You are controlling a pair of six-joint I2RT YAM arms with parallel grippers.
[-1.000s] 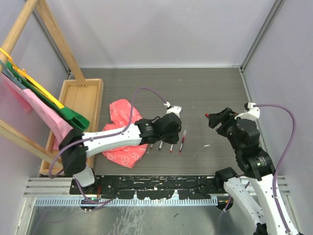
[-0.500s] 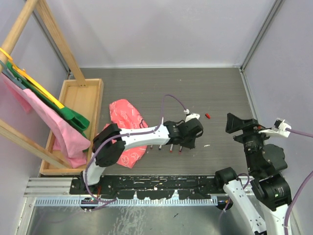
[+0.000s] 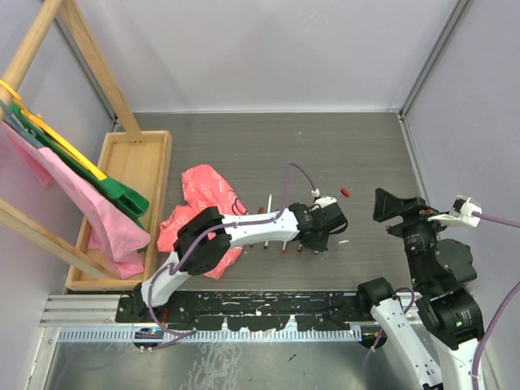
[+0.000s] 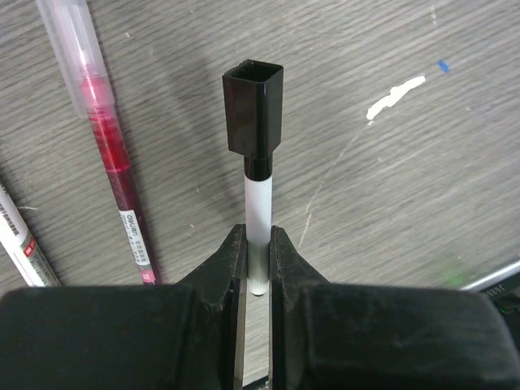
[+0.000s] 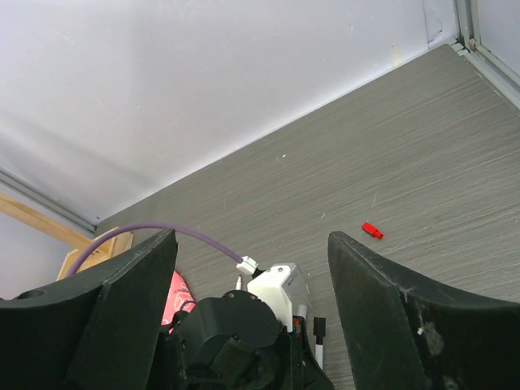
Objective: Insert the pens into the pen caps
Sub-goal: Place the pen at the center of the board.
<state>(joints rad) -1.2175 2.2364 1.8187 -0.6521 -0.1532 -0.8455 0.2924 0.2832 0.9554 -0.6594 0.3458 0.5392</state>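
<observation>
Top external: left tool (image 3: 331, 221) outstretched rightward

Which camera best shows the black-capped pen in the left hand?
The left wrist view: the black-capped pen appears large, pinched in the left hand. The right wrist view shows it small; in the top view that hand mostly covers it.
</observation>
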